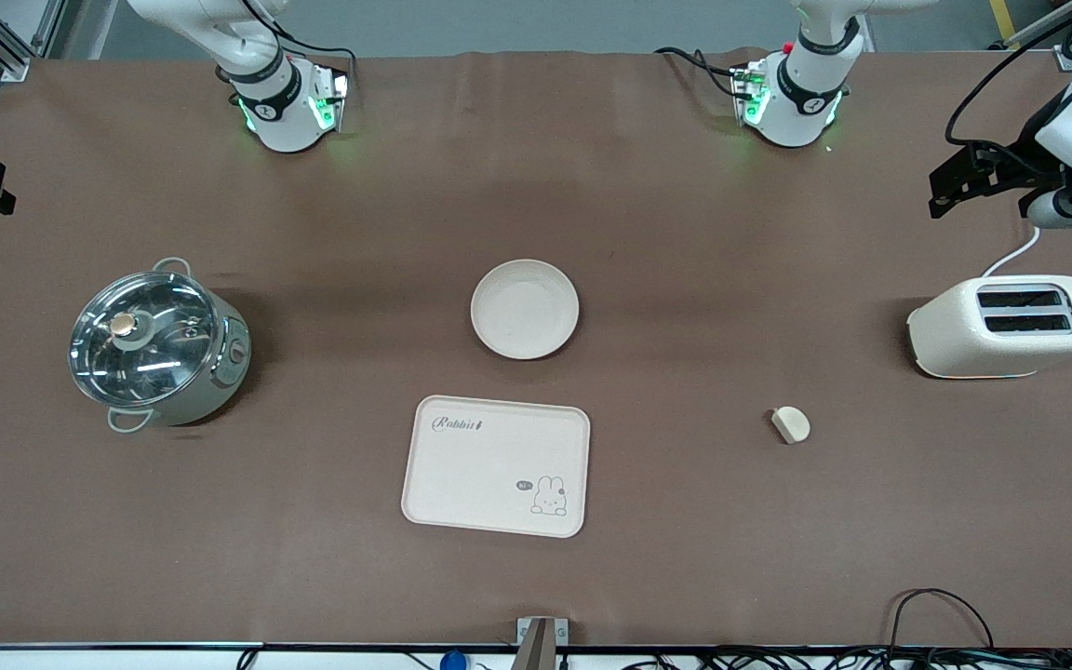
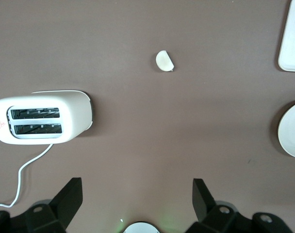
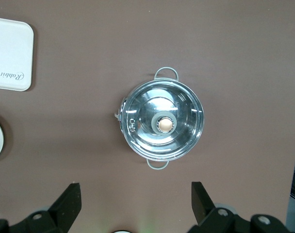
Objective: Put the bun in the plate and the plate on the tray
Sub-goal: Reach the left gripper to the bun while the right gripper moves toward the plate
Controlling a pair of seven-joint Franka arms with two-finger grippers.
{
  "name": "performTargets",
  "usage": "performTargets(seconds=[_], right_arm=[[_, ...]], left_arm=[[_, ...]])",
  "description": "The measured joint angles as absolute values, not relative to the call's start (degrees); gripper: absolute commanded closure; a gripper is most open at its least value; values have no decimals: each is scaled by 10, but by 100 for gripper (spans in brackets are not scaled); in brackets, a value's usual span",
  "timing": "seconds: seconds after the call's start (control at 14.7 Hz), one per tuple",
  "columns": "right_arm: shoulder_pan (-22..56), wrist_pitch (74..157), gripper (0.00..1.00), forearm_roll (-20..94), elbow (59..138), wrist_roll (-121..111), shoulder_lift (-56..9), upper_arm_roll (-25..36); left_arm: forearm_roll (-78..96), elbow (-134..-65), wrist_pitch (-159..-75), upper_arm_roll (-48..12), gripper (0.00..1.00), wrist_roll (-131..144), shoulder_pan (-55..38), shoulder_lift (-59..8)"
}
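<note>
The bun (image 1: 790, 424), lying on the table between the toaster (image 1: 1006, 326) and the tray (image 1: 496, 465), is judged light, soft, best pinched gently across its rounded sides; the left gripper (image 2: 138, 194) and right gripper (image 3: 136, 196) are held high, fingers apart.

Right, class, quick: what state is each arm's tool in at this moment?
Left tool: open, holding nothing, high over the table near the toaster.
Right tool: open, holding nothing, high over the pot.
</note>
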State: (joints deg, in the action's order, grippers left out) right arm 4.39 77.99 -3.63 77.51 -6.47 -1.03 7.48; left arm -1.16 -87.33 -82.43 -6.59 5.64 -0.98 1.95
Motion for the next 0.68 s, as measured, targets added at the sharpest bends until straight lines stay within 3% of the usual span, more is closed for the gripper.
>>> performTargets(seconds=[0.41, 0.68], right_arm=[[44, 775, 0, -37, 776, -65, -10, 75], [49, 762, 0, -24, 778, -64, -12, 72]], left_arm=[[-12, -869, -822, -65, 0, 56, -10, 4], [-12, -849, -874, -65, 0, 58, -10, -83]])
